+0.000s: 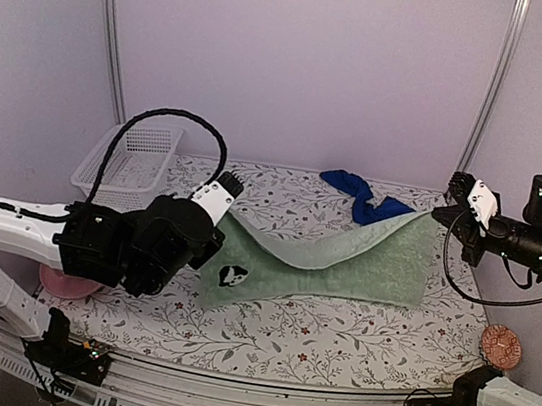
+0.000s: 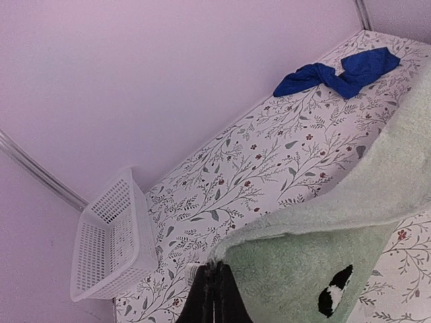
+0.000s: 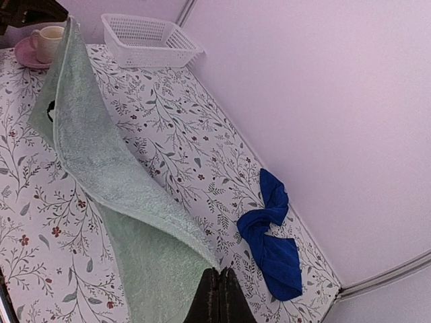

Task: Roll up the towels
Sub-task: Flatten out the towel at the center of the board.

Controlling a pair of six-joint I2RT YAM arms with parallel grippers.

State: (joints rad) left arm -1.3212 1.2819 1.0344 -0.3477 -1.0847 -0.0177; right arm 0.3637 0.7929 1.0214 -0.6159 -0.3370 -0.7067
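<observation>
Sage-green towel (image 1: 363, 266): plush, small black-and-white emblem (image 1: 232, 277) at lower left, spread across centre frame. Its far edge is raised at both corners and sags between them. Royal-blue towel (image 1: 361, 197): crumpled, twisted, lying flat at upper centre, close behind the green one.

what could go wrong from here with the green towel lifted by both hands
1. The left hand and right hand each pinch only a corner of the green towel; a corner might slip out and the fold would drop.
2. The raised edge sags between them, so it may land crooked and roll unevenly.
3. The cup stands close by the left hand; a low sweep could knock it.
</observation>
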